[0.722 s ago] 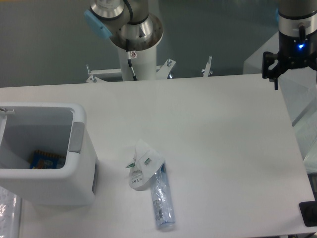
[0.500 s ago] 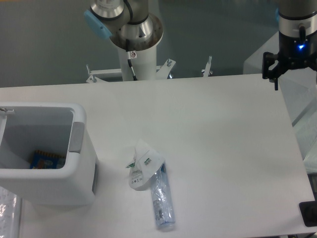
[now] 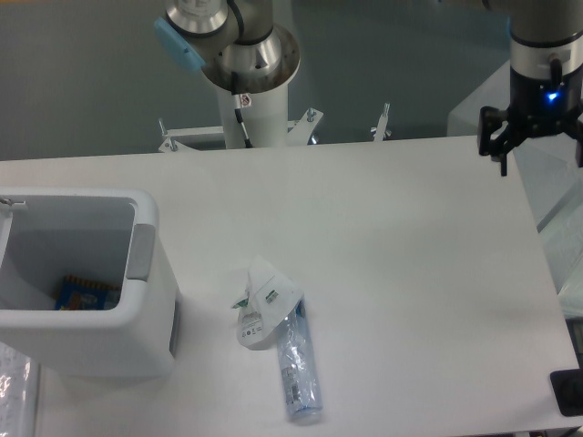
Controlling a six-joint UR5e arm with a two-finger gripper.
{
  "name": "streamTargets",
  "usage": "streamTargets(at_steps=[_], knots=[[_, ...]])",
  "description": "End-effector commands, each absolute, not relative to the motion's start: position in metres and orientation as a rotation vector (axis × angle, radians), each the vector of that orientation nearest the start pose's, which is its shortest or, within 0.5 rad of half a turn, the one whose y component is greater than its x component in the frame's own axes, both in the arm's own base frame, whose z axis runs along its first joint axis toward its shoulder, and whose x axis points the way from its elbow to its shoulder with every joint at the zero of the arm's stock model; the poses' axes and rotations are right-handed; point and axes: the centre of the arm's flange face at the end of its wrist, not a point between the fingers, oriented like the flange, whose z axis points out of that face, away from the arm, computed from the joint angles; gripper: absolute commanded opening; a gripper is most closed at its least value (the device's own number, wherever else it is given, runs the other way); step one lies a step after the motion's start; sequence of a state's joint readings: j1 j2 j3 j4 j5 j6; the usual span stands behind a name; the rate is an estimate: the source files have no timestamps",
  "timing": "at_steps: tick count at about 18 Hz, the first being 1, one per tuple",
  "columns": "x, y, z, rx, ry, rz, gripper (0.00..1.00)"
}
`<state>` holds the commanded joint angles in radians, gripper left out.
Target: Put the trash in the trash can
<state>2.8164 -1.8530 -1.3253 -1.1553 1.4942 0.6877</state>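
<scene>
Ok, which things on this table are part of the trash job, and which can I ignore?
Part of the job:
- crushed bottle, on the table
- crumpled wrapper, touching the bottle's top end
- trash can, far left
- gripper, open, far right, holding nothing

Ignore:
- colourful item already in the can
- black object at the right edge

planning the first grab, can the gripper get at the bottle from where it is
Probably yes: the gripper hangs open at the table's far right, nothing stands between it and the bottle, though the wrapper overlaps the bottle's upper end.
</scene>
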Motion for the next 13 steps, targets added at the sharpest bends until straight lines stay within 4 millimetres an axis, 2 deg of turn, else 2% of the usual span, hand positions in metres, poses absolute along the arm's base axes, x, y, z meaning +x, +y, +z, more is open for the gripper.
streamTargets(at_steps=[2, 6, 9, 13], knots=[[-0.564, 0.343, 0.490, -2.688, -0.820, 0.399, 1.00], [-0.566, 0.366, 0.460, -2.630, -0.785, 0.354, 1.00], [-0.568, 0.384, 0.445, -2.579, -0.900, 0.294, 1.00], [-0.569, 0.423, 0.416, -2.511, -0.965, 0.205, 1.00]])
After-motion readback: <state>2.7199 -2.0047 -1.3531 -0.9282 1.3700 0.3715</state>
